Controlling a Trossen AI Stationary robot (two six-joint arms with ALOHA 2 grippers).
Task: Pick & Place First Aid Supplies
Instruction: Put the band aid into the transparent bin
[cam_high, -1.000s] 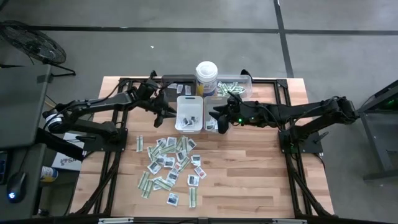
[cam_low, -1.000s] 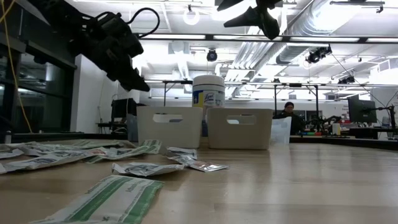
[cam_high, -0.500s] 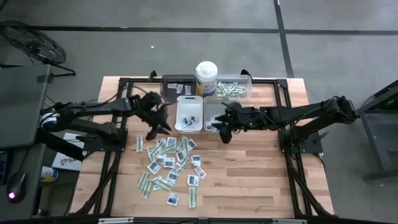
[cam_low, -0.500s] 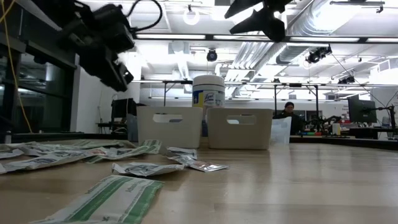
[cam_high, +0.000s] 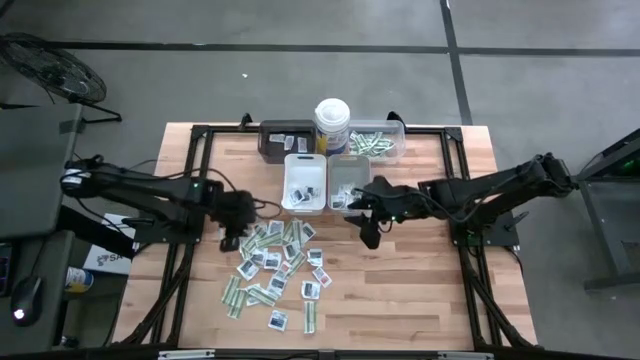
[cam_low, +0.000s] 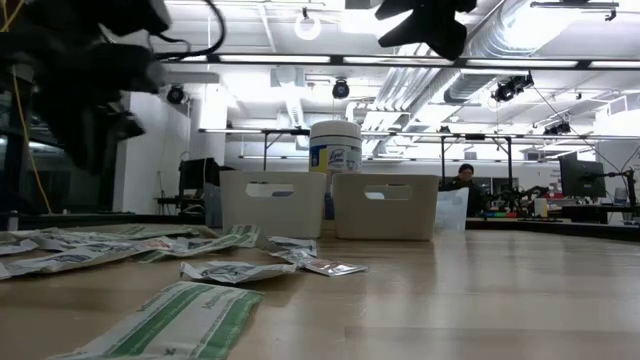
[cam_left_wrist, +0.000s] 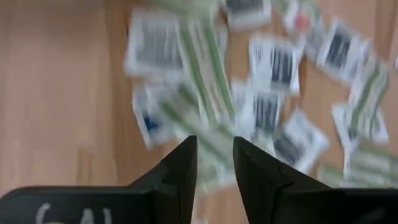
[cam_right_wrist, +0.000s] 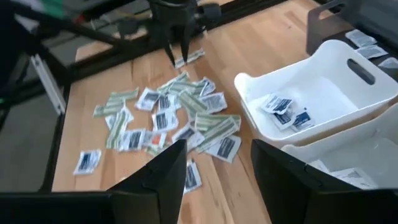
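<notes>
Your left gripper (cam_high: 232, 238) has swung away from the trays over the last second and dropped down to the left edge of the first aid supplies (cam_high: 272, 262), and your right gripper (cam_high: 370, 238) has slid off the white tray area toward the near side, so it now hangs over bare wood just right of the pile.

From the left wrist view, the left gripper's fingers (cam_left_wrist: 181, 163) stand a little apart with nothing between them, tips pointing at the blurred packets on the table (cam_high: 400, 280). Right gripper's fingers (cam_right_wrist: 163, 165) are partly open and empty too, looking across at the pile and at the other arm's gripper (cam_right_wrist: 177, 43) on the far side of it.

The supplies are mostly still in a loose heap on the wood, left of centre and nearer than the trays: white sachets mixed with green-and-white strips. A few sachets already lie in the left white tray (cam_high: 305, 183), and the right white tray (cam_high: 348, 182) beside it has some too. Behind those you've got the dark tray (cam_high: 282, 138), the white canister (cam_high: 331, 125) and the clear tray (cam_high: 378, 141) with green strips in it.

In the low view a person (cam_low: 463, 178) sits way back in the room.
</notes>
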